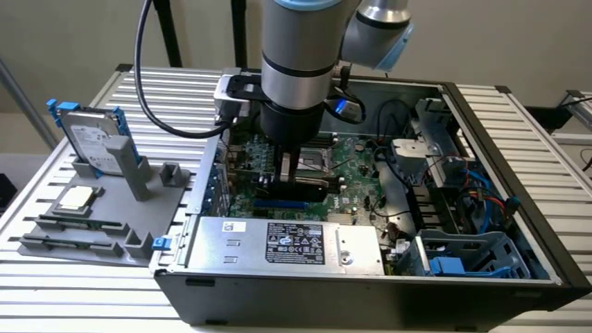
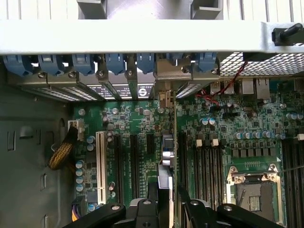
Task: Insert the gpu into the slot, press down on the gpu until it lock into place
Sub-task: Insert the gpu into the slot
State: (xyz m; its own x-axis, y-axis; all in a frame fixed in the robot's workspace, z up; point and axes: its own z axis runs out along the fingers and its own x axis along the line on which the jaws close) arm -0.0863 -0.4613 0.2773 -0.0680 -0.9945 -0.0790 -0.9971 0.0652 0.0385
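While the gripper pinches the gpu edge-on between its 2 fingers, the card stands upright over the green motherboard, just above the blue slot; whether it is seated, I cannot tell

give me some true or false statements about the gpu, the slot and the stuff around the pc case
1. The gripper holds the gpu between its fingers. True.
2. The hard drive lies inside the computer case. False: it stands on the gray holder outside the case, at the exterior view's left.
3. The slot is a blue strip on the green motherboard. True.
4. The power supply is black. False: it is silver.
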